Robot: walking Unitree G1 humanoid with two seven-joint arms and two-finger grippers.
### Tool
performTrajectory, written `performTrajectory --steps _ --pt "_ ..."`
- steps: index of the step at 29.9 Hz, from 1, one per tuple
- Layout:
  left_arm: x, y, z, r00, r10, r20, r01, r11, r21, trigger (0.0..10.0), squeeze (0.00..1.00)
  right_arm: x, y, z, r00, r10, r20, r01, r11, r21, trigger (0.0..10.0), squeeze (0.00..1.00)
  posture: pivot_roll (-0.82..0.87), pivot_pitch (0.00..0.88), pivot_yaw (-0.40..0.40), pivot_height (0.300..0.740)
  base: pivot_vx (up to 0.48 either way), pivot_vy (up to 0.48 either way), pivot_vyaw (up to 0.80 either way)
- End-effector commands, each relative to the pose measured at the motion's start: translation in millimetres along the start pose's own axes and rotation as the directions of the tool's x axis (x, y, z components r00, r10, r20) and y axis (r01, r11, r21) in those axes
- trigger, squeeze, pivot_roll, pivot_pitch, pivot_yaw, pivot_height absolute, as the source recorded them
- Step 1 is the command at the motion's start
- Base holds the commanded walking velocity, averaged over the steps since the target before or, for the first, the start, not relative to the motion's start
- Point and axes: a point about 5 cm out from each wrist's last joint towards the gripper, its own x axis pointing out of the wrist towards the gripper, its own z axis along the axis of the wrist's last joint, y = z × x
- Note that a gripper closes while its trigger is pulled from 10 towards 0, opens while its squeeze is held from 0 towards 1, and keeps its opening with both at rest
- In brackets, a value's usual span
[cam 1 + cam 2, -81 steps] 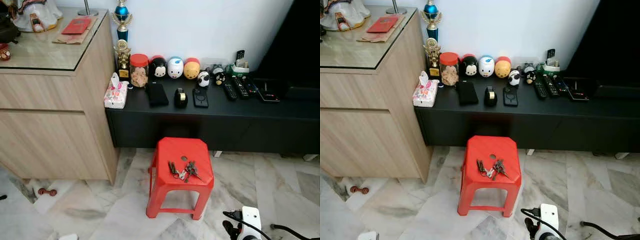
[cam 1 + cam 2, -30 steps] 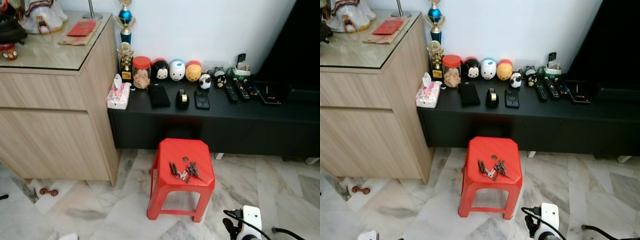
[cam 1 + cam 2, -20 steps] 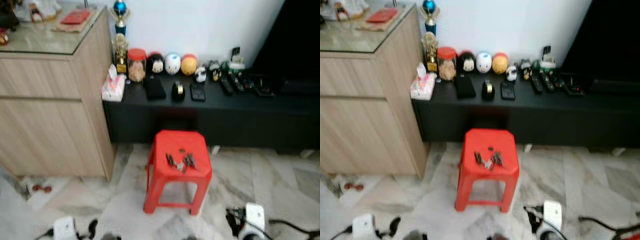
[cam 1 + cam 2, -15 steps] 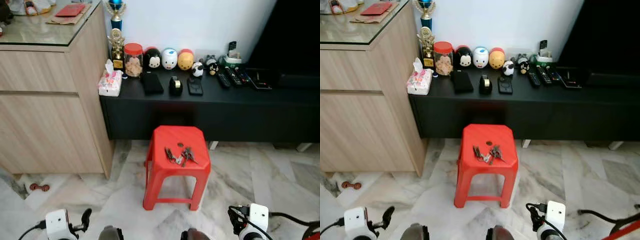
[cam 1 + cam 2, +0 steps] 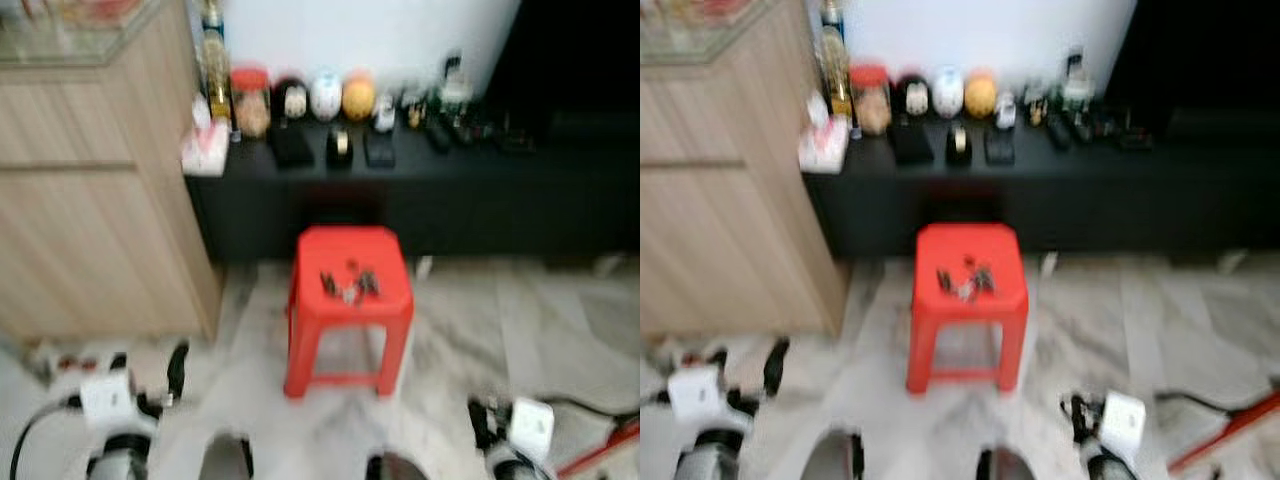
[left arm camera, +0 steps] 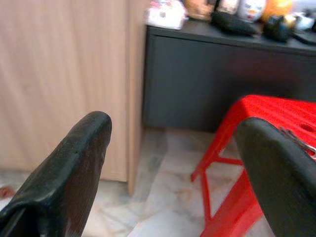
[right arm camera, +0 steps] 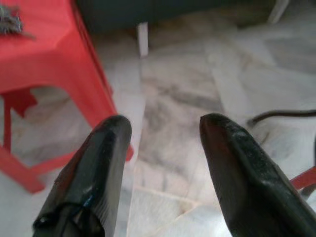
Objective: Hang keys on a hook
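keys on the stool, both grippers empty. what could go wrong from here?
1. The keys are a loose, spread cluster flat on the red stool; a two-finger pinch may catch one key and drag the rest off.
2. The head views are blurred, so the key position is probably unreliable until the robot settles.
3. The open left gripper sits low beside the stool's leg; reaching up could nudge the light stool.

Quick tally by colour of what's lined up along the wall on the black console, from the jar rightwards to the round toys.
Red-lidded jar: 1
Black round toy: 1
White round toy: 1
Orange round toy: 1
Total: 4. The heads views are blurred, so the smaller items further right cannot be counted.
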Motion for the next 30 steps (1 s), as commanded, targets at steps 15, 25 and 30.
performTrajectory --steps 15,25,30 --pt "-10.1 -23.9 16.3 0.998 -0.014 -0.056 0.010 0.997 -0.080 10.0 0.00 12.5 29.7 119.8 0.878 0.204 0.432 -0.163 0.978 -0.131 10.0 0.00 -0.06 0.063 -0.121 0.638 0.000 0.000 0.00" --pt "-12.2 -19.2 0.3 0.992 0.011 -0.129 -0.023 0.996 -0.092 10.0 0.00 17.0 31.3 91.0 0.936 0.213 0.280 -0.179 0.973 -0.144 10.0 0.00 -0.06 0.059 -0.124 0.638 0.000 0.000 0.00" --pt "-18.6 -5.3 -3.2 0.987 0.041 -0.153 -0.051 0.997 -0.066 10.0 0.00 14.2 31.5 80.2 0.950 0.210 0.230 -0.179 0.972 -0.150 10.0 0.00 -0.05 0.058 -0.124 0.638 0.000 0.000 0.32"
